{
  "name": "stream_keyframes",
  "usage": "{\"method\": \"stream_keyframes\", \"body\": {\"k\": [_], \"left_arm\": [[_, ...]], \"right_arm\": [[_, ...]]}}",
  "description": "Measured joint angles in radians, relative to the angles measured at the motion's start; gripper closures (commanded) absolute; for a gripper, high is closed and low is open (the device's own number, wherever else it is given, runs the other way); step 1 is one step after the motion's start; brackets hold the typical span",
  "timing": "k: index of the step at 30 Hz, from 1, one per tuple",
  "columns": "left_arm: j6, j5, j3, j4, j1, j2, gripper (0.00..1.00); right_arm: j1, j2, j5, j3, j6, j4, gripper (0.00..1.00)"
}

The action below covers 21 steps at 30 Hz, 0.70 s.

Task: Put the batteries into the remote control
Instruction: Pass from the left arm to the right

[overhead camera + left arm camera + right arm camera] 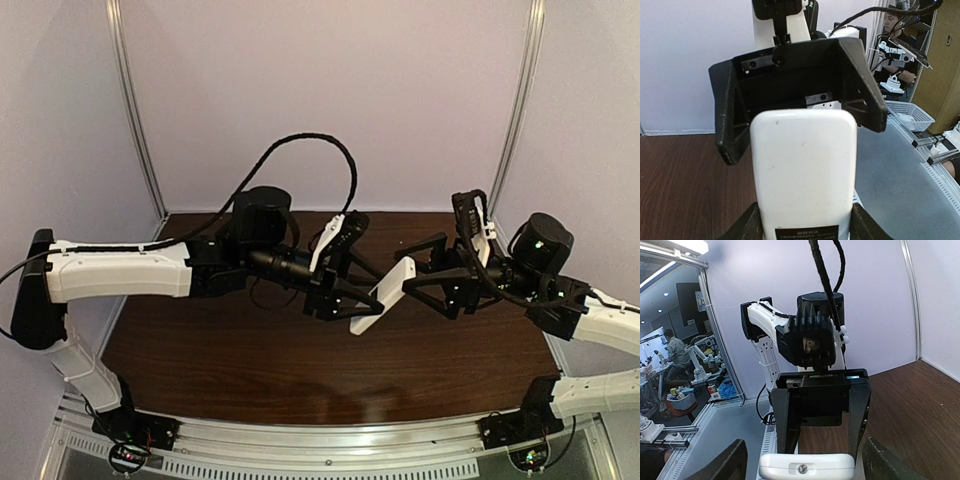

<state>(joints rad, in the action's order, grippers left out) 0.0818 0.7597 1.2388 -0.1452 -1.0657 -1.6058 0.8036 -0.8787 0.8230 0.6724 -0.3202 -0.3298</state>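
Observation:
The remote control (383, 295) hangs in mid-air over the table, tilted, its plain white back (802, 170) facing the left wrist camera. My left gripper (345, 298) is shut on its near end, one dark finger pressed on each long side (805, 227). My right gripper (425, 275) stands open around the opposite end, and a small gap shows between each finger and the white case. That end of the remote control (807, 466), with a small screw in it, lies between the right fingers (730, 462). The batteries are out of view.
The dark wooden table (250, 360) lies below both arms, with an aluminium rail (330, 445) along its near edge. A black cable (320, 145) loops above the left arm. A white basket (910, 112) stands beyond the table's side.

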Motion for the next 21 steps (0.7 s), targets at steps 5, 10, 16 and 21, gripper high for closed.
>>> {"method": "stream_keyframes", "body": {"k": [5, 10, 16, 21], "left_arm": [[0.033, 0.003, -0.023, -0.055, 0.000, 0.011, 0.63], [0.048, -0.001, -0.029, -0.090, 0.000, 0.011, 0.63], [0.085, -0.011, -0.042, -0.110, 0.006, 0.011, 0.57], [0.094, -0.019, -0.054, -0.124, 0.009, 0.015, 0.33]], "right_arm": [[0.033, -0.014, -0.032, 0.012, 0.039, 0.017, 0.27], [0.044, -0.029, -0.055, 0.013, 0.059, 0.029, 0.37], [0.053, -0.036, -0.086, 0.015, 0.080, 0.029, 0.54], [0.056, -0.036, -0.110, 0.021, 0.088, 0.044, 0.70]]}}
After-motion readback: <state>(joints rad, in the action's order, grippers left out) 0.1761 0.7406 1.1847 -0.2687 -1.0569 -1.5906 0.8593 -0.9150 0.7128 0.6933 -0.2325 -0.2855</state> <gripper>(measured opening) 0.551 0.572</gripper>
